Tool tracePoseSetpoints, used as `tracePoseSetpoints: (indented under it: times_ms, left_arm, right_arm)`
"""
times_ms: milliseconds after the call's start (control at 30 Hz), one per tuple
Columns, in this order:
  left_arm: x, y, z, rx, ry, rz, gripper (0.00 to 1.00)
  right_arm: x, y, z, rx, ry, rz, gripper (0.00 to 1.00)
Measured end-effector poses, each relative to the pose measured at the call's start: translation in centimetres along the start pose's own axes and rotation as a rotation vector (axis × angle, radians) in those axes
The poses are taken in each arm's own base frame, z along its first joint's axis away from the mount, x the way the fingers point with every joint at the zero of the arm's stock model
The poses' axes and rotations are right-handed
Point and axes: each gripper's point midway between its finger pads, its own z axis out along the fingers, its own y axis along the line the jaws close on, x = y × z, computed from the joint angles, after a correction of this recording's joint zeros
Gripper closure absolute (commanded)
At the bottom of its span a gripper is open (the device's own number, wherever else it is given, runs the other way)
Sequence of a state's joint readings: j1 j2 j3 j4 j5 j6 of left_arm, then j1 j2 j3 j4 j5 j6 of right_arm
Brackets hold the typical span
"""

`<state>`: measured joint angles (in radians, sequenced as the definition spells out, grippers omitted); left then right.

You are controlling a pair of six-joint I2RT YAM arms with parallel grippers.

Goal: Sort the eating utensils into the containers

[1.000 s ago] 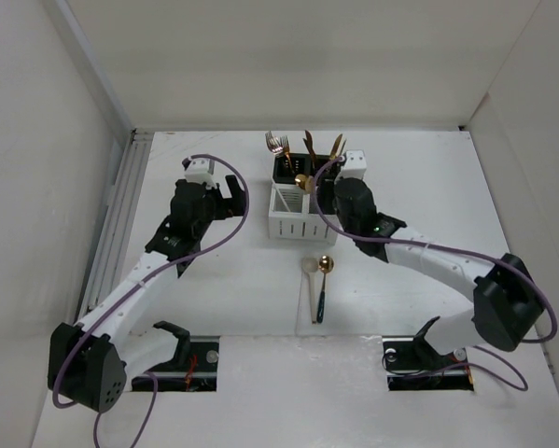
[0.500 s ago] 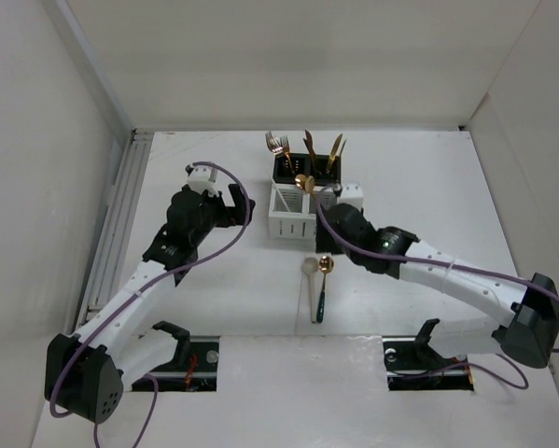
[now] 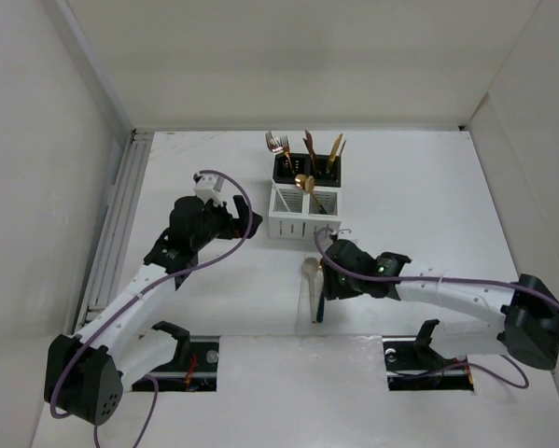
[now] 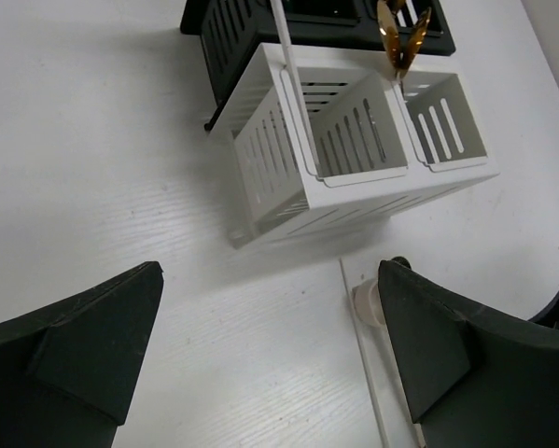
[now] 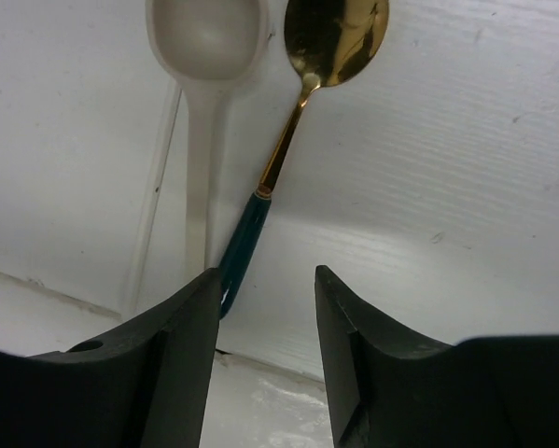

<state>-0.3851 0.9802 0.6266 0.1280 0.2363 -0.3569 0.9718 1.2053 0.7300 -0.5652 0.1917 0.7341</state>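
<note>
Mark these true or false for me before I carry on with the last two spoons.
1. The cream spoon and the gold spoon lie side by side on the table. True.
2. The right gripper is shut on the gold spoon. False: it is open over the green handle and holds nothing.
3. The left gripper holds a fork. False: it is wide open and empty.
4. The black caddy stands behind the white caddy, with utensils upright in it. True.
</note>
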Motion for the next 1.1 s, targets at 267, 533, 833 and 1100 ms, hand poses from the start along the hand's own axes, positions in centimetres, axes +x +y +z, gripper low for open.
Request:
tracePoseSetpoints:
  times_ms: [267,533,833,1100]
  left_arm:
    - [1.5,1.8,-0.4,-0.085,0.029,-0.016,0.0]
    - [2.3,2.1,-1.0,-0.097,0.046,-0.03,0.0]
    - [2.3,2.1,-1.0,-0.097,0.044,-0.032,0.0]
    - [2.4,2.4,-1.0,-0.111,0.041,-0.043,0.0]
  right_arm:
    - [3.0,0.4,2.6,0.037,0.12,-0.031,0.56]
    - [2.3,1.3,2.9,0.015,0.102,-0.014,0.54]
    - [1.9,0.9,4.5,0.104,0.111,0.006,0.6]
    - [2.0,0.5,4.8,0.144,0.115,0.027,0.64]
